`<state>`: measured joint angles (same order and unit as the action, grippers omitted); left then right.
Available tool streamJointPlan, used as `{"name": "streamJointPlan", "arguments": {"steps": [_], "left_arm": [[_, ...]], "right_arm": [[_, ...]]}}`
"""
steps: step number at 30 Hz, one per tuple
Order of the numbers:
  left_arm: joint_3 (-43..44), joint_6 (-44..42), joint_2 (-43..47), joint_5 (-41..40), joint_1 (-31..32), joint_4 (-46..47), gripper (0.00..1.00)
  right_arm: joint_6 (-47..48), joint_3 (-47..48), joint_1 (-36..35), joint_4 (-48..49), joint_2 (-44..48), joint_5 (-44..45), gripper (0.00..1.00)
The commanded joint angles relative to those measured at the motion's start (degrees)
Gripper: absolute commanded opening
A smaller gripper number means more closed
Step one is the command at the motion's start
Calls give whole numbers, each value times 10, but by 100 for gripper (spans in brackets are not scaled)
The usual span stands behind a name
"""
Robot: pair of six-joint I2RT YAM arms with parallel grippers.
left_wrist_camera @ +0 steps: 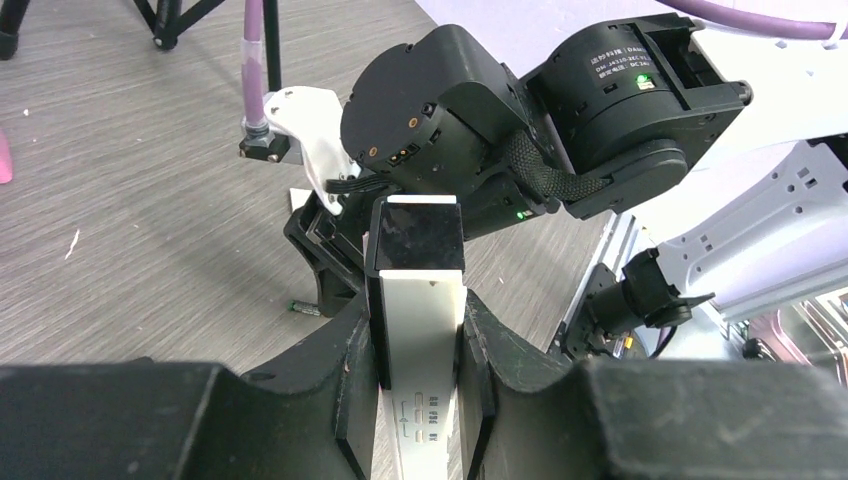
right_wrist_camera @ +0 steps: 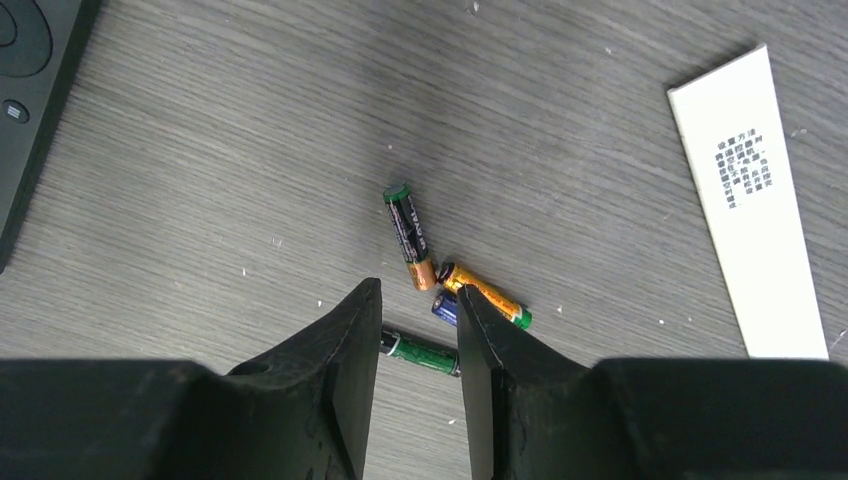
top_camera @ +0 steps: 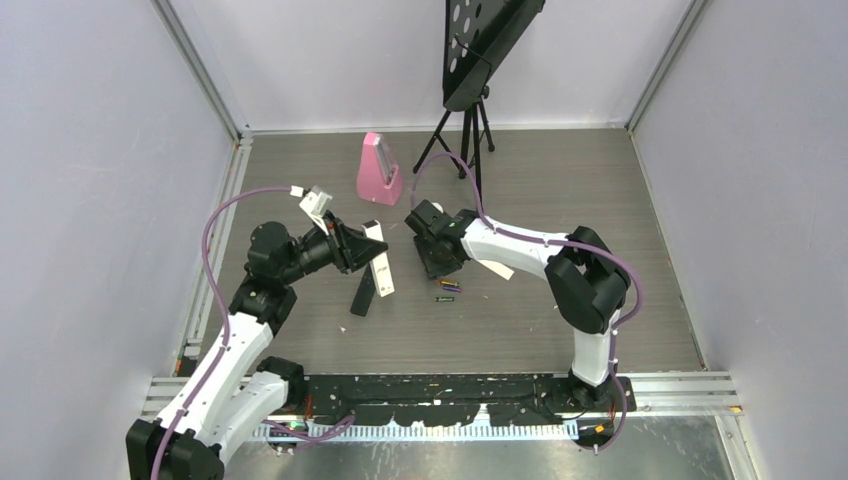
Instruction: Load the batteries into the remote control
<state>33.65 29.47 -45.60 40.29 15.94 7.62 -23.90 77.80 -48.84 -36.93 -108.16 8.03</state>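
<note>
There are 4 batteries point(right_wrist_camera: 410, 235), 1 black remote control point(top_camera: 363, 290), 1 white remote point(left_wrist_camera: 418, 330) and 1 metronome point(top_camera: 378, 168).

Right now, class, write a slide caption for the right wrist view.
Right gripper open over four loose batteries, remote control nearby.

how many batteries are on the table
4: dark battery, gold battery at its end, blue battery beside that, green battery between the fingers of the right gripper. Others may be hidden.
</note>
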Motion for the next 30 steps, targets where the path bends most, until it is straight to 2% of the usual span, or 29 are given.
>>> {"name": "streamJointPlan", "arguments": {"steps": [1, 12, 22, 30], "left_arm": [[16, -9, 9, -23, -4, 0, 0], [10, -16, 36, -101, -4, -33, 0], [13, -17, 46, -106, -4, -44, 0], [14, -19, 42, -103, -4, -37, 0]], "right_arm": [[16, 28, 0, 8, -14, 1, 38], [13, 57, 0, -12, -43, -24, 34], [13, 123, 1, -92, -86, -23, 31], [12, 137, 5, -112, -103, -34, 39]]}}
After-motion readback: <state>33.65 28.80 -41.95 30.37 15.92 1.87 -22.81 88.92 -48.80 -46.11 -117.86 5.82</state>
